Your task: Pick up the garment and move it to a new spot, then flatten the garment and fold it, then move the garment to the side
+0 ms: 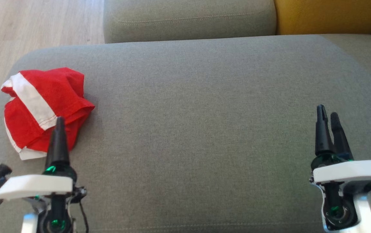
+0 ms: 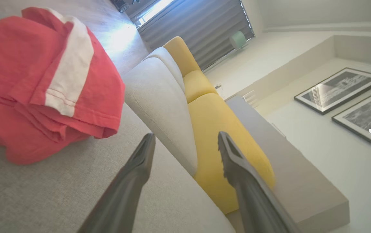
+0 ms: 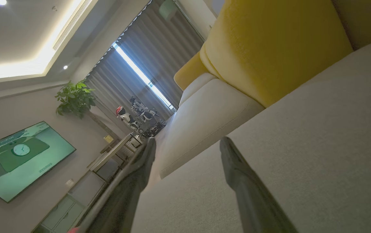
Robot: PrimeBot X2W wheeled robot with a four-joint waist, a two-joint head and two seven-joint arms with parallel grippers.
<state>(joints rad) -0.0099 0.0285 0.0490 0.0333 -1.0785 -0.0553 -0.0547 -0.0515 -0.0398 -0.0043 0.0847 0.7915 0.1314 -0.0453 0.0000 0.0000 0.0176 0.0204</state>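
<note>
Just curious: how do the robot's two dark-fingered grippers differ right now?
The left gripper sits beside the crumpled red garment with a white band; the right gripper is over bare grey sofa cushion. In the head view the left gripper's fingers overlap; the right gripper's show as two. Both are open, empty.

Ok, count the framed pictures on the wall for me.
2. The first framed picture hangs at the right of the left wrist view; the second framed picture is beside it, cut by the view's edge. More may lie beyond.
</note>
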